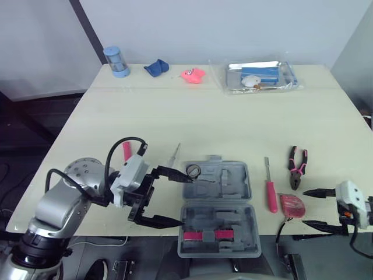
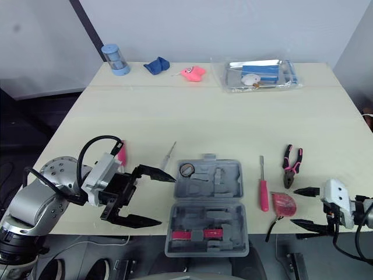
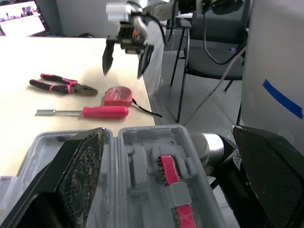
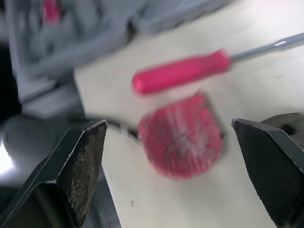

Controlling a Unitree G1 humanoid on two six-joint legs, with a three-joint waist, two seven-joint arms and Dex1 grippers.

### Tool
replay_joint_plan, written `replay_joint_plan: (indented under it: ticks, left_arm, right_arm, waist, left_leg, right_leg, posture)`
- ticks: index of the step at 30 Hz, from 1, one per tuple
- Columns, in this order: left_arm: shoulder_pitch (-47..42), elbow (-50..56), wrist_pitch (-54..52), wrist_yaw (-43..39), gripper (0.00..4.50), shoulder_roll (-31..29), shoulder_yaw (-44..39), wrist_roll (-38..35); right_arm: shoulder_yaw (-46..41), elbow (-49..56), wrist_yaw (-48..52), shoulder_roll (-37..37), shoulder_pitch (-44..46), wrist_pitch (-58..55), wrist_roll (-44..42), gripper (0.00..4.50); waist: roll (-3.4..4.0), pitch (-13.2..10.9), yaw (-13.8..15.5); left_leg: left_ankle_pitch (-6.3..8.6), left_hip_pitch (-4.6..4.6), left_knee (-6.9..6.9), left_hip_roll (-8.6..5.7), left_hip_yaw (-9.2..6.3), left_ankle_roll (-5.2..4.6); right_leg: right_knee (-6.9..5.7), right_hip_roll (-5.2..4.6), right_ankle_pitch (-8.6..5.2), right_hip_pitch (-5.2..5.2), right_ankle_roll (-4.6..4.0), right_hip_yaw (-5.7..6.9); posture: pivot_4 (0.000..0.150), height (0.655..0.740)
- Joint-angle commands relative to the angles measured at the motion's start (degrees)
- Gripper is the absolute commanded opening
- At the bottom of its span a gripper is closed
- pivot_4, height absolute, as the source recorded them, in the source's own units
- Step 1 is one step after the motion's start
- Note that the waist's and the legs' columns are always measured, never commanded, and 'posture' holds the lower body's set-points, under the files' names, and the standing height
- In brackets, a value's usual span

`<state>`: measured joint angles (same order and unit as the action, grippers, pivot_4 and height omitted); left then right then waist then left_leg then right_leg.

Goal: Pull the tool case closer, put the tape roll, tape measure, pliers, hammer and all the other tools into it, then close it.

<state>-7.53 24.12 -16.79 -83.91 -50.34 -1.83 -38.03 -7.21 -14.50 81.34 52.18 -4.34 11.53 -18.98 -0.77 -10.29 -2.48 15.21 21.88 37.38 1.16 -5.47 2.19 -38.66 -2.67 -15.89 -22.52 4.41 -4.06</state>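
Note:
The grey tool case point(image 1: 218, 207) lies open at the table's front edge, its near half overhanging the edge. A black tape roll point(image 1: 193, 171) rests in its far left corner. My left gripper point(image 1: 183, 200) is open in the air above the case's left side, one finger over the far half and one beside the near half. Right of the case lie a red screwdriver point(image 1: 270, 189), pink-handled pliers point(image 1: 297, 167) and a red tape measure point(image 1: 292, 205). My right gripper point(image 1: 306, 207) is open just right of the tape measure point(image 4: 183, 135). A thin metal tool point(image 1: 174, 154) lies left of the case.
Along the table's far edge stand a blue cylinder point(image 1: 116, 61), a blue cloth point(image 1: 156, 67), a pink object point(image 1: 193, 74) and a clear bag of items point(image 1: 260, 76). A pink handle point(image 1: 126, 151) shows behind my left arm. A chair point(image 3: 199, 52) stands off the table.

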Motion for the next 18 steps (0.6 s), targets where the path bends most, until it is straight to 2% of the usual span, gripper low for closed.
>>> replay_joint_plan:
  ticks: [1,9,18]
  left_arm:
    - [1.33,1.49,1.39,-0.71,4.5,-1.12,-2.66,-0.72]
    - [4.52,2.84,1.5,-0.44,4.5,-2.13,-5.94,-2.34]
    - [4.67,2.83,2.06,0.39,4.5,-1.59,-5.55,-1.83]
  right_arm:
    - [1.93,-3.65,1.98,-0.14,2.68,4.34,2.37,4.43]
    - [5.45,-13.73,2.08,-1.64,8.88,12.31,6.27,4.43]
    - [7.3,-18.09,2.41,-2.62,12.05,14.63,7.94,4.43]
  waist:
    - [0.01,0.0,0.0]
    - [0.03,-0.02,-0.09]
    - [0.04,-0.02,0.02]
  left_leg:
    - [0.0,-0.03,0.0,0.0,0.0,0.0]
    - [0.0,-0.05,0.0,0.01,0.02,0.0]
    - [0.0,-0.07,0.01,0.0,0.02,0.0]
  right_leg:
    - [-0.02,0.0,0.0,0.01,0.0,0.0]
    - [-0.03,-0.01,0.0,0.02,-0.01,-0.02]
    - [-0.1,-0.01,0.0,0.02,-0.02,-0.03]
  posture:
    - [0.15,0.74]
    - [0.15,0.74]
    - [0.15,0.74]
